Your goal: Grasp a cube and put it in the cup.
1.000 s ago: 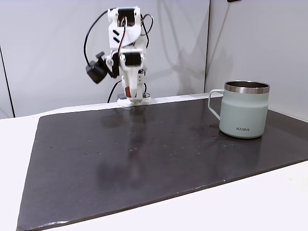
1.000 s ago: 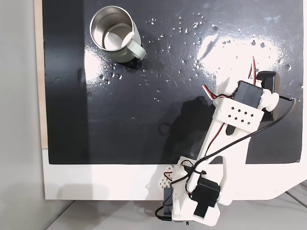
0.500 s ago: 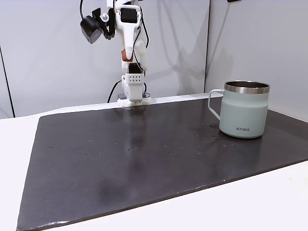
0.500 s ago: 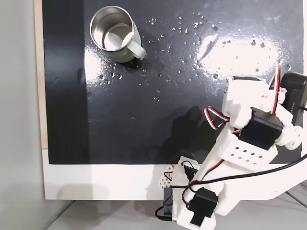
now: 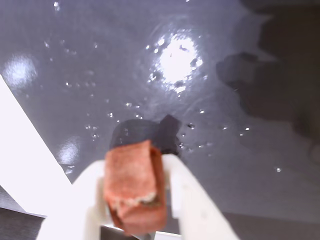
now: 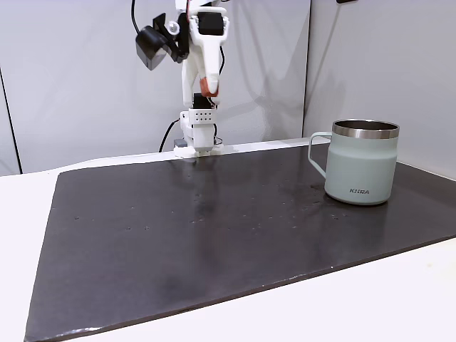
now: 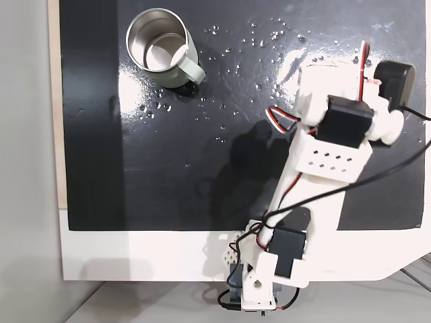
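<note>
In the wrist view the tool point(image 5: 134, 200) is closed on the cube point(image 5: 134, 187), a small reddish-brown block pinched between two white fingers point(image 5: 187, 200). The cube's top face is matte and its lower edge looks rough and pale. Beneath it lies a glossy dark mat point(image 5: 210, 75) dotted with bright specks and a round glare patch, and the white worktop point(image 5: 25, 165) shows as a wedge at the left edge of that view. A dark shadow of the tool falls on the mat just behind the cube.

In a fixed view from the side, the arm point(image 6: 196, 71) stands tall at the far edge of the mat point(image 6: 214, 228), and the tool point(image 6: 209, 91) points downward with the cube point(image 6: 209, 88) showing as a reddish spot at its tip, held high above the surface. A black camera point(image 6: 152, 47) sits beside the wrist. The cup point(image 6: 361, 161), a pale mint-green mug with a steel rim, stands upright on the mat at the right of this view, well apart from the arm, its handle turned toward the arm and dark lettering near its base.

In a fixed view from above, the cup point(image 7: 182, 67) sits near the upper left corner of the mat point(image 7: 202, 155), its steel interior bare. The arm point(image 7: 323, 145) reaches over the right part of the mat from its base on the worktop point(image 7: 135, 256)
</note>
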Controlling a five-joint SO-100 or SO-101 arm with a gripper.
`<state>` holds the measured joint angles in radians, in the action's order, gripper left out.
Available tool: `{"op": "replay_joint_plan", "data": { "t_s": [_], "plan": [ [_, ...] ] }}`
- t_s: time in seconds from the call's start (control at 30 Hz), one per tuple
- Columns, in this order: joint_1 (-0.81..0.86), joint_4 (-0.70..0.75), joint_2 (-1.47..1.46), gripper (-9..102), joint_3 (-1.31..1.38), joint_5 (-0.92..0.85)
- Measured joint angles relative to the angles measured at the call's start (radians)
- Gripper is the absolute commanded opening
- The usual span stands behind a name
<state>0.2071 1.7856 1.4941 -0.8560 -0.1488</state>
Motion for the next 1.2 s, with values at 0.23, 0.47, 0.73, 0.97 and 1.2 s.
{"op": "replay_joint_plan", "data": {
  "t_s": [0.23, 0.47, 0.73, 0.97, 1.2],
  "plan": [
    [-0.11, 0.0, -0.282, 1, 0.339, 0.008],
    [-0.219, -0.012, -0.581, 1, 0.756, 0.003],
    [-0.376, -0.19, -0.66, 1, 0.85, -0.005],
    [-0.526, -0.264, -0.703, 1, 0.85, -0.052],
    [-0.56, -0.273, -0.747, 1, 0.85, -0.055]
  ]
}}
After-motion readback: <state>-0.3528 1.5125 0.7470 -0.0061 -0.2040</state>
